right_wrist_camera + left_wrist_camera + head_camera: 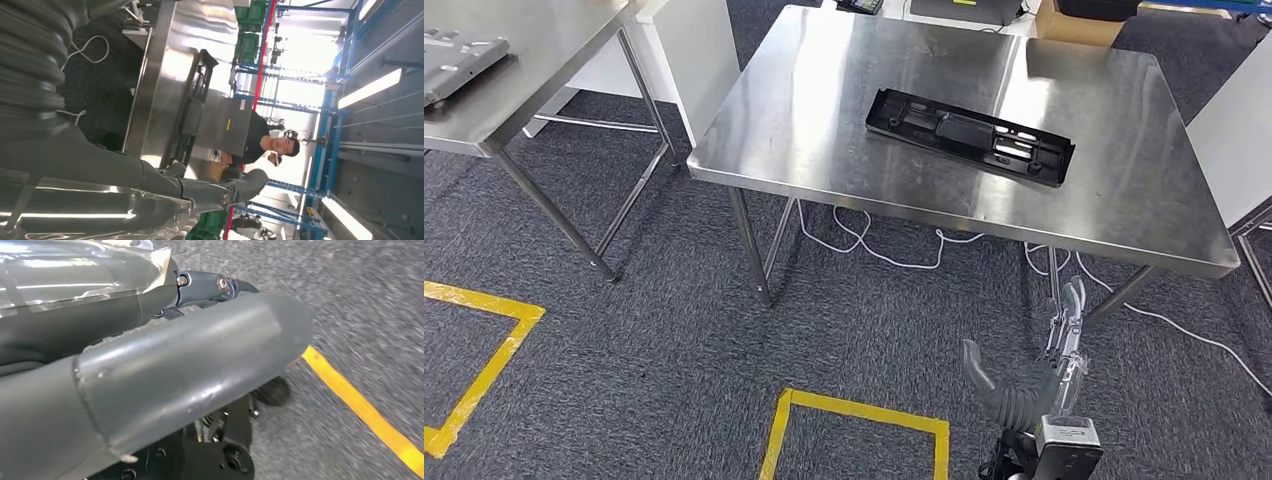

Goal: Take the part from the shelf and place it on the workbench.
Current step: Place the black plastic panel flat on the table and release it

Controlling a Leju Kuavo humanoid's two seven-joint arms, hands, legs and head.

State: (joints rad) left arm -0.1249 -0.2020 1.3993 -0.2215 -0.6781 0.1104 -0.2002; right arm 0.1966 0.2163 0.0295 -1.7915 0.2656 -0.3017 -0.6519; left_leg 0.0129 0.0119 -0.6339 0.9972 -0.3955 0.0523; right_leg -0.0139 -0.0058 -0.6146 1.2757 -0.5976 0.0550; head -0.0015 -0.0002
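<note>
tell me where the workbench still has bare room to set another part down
The workbench is bare across its left half, from the left edge to the black part, and again right of the part towards the right edge. Only the middle strip is taken. The right hand hangs empty below.

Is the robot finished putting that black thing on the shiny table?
It looks finished. The long black plastic part lies flat on the steel workbench, with nothing touching it. The right robot hand hangs below the table edge, open and holding nothing. The left robot hand hangs over the carpet. Nothing seems left to do.
</note>
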